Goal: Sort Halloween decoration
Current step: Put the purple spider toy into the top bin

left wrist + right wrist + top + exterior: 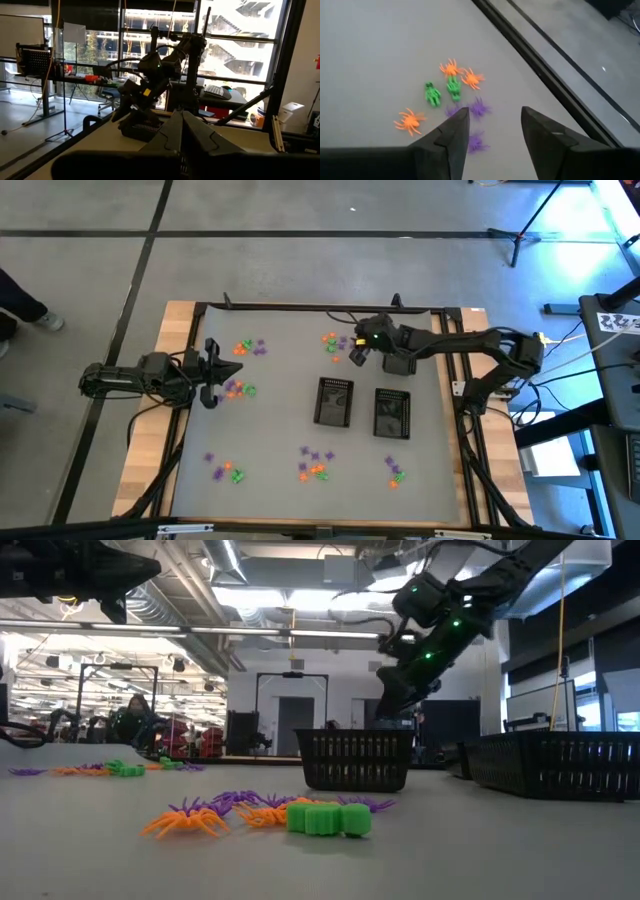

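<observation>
Two mesh baskets (334,401) (393,413) mid-table, contents unclear; right tool (357,356) apart, left tool (222,370) together.

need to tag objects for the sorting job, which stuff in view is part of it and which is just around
Part of the job:
- orange, green and purple trinkets, in clusters on the table
- mesh baskets
- right gripper, open above a cluster

Just around:
- left gripper, shut, waiting
- light stand on the floor

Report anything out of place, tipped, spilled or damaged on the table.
Nothing stands out. The small orange, green and purple plastic trinkets lie in loose clusters on the grey table, and the visible black mesh baskets sit flat, not tipped.
</observation>
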Motion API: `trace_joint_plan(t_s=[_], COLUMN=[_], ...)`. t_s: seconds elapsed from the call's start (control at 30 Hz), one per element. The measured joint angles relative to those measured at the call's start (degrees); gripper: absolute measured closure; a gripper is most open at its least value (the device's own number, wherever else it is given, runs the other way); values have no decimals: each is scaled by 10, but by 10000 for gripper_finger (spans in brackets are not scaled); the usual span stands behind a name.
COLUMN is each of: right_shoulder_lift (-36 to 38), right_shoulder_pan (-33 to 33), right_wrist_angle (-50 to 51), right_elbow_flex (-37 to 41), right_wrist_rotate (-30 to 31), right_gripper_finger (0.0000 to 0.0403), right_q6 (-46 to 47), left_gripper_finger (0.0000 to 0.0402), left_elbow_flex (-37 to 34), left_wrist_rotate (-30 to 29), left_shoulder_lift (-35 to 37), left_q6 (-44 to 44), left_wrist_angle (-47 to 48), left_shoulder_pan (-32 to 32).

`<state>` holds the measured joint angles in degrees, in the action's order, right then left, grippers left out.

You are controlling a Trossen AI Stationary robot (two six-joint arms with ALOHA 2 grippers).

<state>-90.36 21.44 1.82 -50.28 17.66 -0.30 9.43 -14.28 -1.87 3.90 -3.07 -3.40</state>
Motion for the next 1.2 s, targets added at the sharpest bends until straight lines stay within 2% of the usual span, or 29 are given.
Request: trace_joint_plan(t_s=[0.2, 0.37, 0.6, 0.8, 0.93, 1.2], right_shoulder_lift=[-38, -54, -55, -55, -62, -102], right_shoulder_pan=[6, 45, 100, 101, 101, 101], right_wrist_angle=[29, 31, 40, 21, 21, 28], right_elbow_flex=[-34, -38, -25, -17, -17, -18], right_wrist_rotate=[5, -4, -67, -36, -39, -126], right_gripper_finger=[224, 224, 224, 224, 224, 224], right_q6=[-3, 3, 30, 15, 16, 23], left_gripper_finger=[401, 401, 401, 401, 401, 401], left_elbow_flex=[0, 0, 0, 0, 0, 0], left_wrist_rotate=[0, 0, 0, 0, 0, 0], left_shoulder_lift=[0, 0, 0, 0, 0, 0], left_q6=[0, 0, 0, 0, 0, 0], left_wrist_angle=[0, 0, 0, 0, 0, 0], left_shoulder_pan=[0, 0, 0, 0, 0, 0])
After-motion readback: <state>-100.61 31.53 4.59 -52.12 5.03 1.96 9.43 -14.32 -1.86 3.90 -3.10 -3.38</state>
